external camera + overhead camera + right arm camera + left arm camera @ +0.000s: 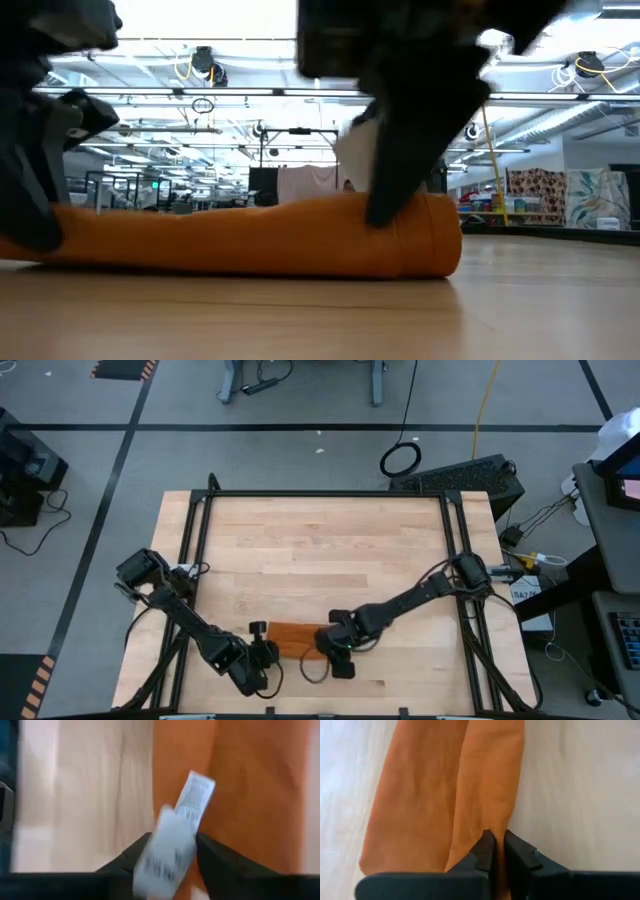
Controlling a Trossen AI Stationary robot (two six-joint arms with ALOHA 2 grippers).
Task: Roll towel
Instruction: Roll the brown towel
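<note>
Rust-orange towel (291, 637) lies rolled into a log near the front edge of the wooden table (320, 550). At its left end the left gripper (495, 851) pinches a fold of the cloth. At the other end the right gripper (172, 847) stands parted around the white tag (192, 802).

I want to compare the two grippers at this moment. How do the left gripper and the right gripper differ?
The left gripper is pinched shut on a fold of the towel; the right gripper stands open, with the white tag between its fingers. The left is at the towel's left end, the right at its right end. Both are low on the towel.
</note>
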